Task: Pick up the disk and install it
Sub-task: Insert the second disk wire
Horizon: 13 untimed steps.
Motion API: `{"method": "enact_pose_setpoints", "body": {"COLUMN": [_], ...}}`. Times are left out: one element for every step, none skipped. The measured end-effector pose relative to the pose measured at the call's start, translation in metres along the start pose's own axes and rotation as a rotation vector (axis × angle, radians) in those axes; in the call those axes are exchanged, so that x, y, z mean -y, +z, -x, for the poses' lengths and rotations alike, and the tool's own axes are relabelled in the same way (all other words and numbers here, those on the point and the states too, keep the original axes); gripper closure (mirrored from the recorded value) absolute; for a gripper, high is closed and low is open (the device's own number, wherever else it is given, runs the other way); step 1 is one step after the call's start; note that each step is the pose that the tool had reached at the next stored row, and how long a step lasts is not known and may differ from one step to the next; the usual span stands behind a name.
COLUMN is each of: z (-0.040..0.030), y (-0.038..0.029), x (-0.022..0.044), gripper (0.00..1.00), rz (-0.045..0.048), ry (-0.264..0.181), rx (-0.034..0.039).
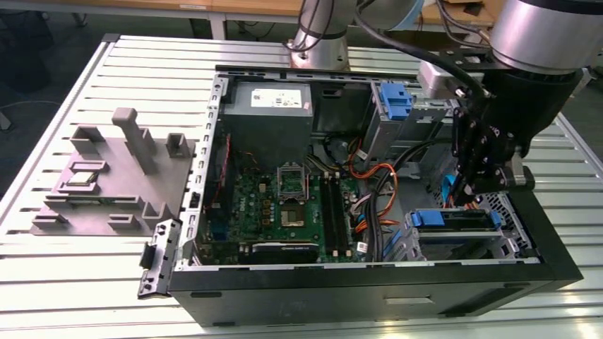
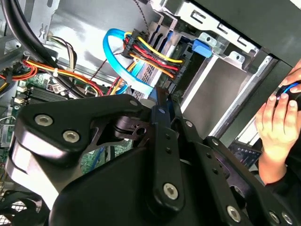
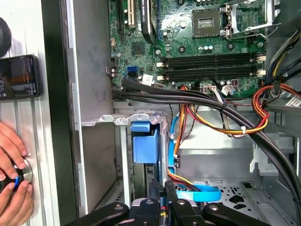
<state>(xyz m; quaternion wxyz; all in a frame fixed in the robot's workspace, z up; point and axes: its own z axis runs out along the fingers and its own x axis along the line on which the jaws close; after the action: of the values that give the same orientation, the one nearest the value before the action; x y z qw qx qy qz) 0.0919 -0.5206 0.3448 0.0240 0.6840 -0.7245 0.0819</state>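
Inside the open computer case (image 1: 377, 286), at its front corner on the exterior view's right, my claw (image 1: 474, 196) hangs straight down over the drive cage (image 3: 101, 120), drawn narrow, with a sliver of blue pinched at the tips in both wrist views; I judge that to be the blue data cable. The disk lies flat and level in the cage, its blue end piece toward the motherboard, just beside a bundle of orange and blue cables (image 1: 377, 191). By my reading the pickup is done and the disk is at its bay; whether it is fully seated I cannot tell, and my grip is not released. A person's hand (image 3: 11, 165) rests on the slatted surface (image 1: 94, 282) outside the case wall
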Motion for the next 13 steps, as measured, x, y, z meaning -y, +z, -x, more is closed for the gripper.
{"method": "enact_pose_setpoints", "body": {"z": [0.0000,0.0000,0.0000,-0.0001,-0.0006,-0.0017,-0.0028,-0.0039,-0.0052,-0.0065,-0.0075,-0.0081,-0.0091], "y": [0.0000,0.0000,0.0000,0.0000,0.0004,0.0009,0.0013,0.0017,0.0023,0.0028,0.0033,0.0039,0.0044], "x": [0.0000,0.0000,0.0000,0.0000,0.0000,0.0000,0.0001,0.0001,0.0002,0.0001,0.0000,-0.0001,-0.0002], "gripper": [0.84,0.84,0.84,0.84,0.84,0.84,0.84,0.84,0.84,0.84,0.84,0.84,0.84], "rz": [-0.0002,-0.0004,-0.0006,-0.0008,-0.0015,-0.0036,-0.0061,-0.0087,-0.0110,-0.0126,-0.0132,-0.0135,-0.0137], "ry": [0.000,0.000,0.000,0.000,0.000,0.001,0.001,0.002,0.002,0.002,0.002,0.001,0.001], "rx": [0.0000,0.0000,0.0001,0.0003,0.0031,0.0086,0.0129,0.0167,0.0212,0.0248,0.0256,0.0260,0.0264]}}
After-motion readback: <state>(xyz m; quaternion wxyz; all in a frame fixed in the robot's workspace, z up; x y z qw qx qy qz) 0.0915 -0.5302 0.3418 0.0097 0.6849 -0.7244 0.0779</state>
